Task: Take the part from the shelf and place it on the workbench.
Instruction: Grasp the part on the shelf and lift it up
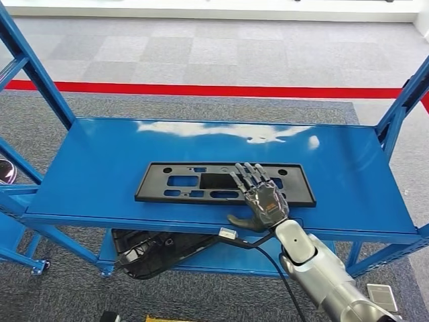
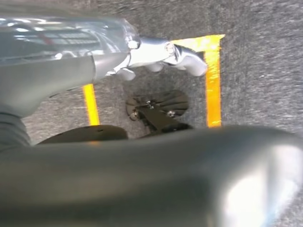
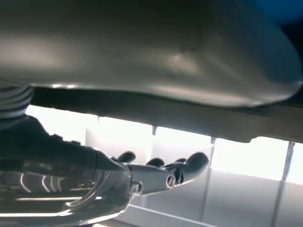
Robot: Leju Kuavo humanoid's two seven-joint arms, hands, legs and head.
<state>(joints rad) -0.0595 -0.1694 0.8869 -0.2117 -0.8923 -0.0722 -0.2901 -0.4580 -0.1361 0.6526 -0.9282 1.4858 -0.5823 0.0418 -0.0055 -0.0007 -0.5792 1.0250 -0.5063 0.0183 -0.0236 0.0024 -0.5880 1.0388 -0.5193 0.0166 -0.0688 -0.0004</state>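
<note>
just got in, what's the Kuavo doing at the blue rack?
The right hand is reaching over the front edge of the blue shelf, fingers spread above the right half of a flat black part lying on the top level. The part is not lifted and nothing is gripped yet. More black parts sit on the lower level. The left hand hangs over the carpeted floor, holding nothing.

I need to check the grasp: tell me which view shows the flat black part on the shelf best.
The head view: the black part lies whole on the blue shelf, the right hand spread over its right half. The right wrist view gives a blurred dark underside, perhaps the part. The left wrist view faces the floor.
</note>
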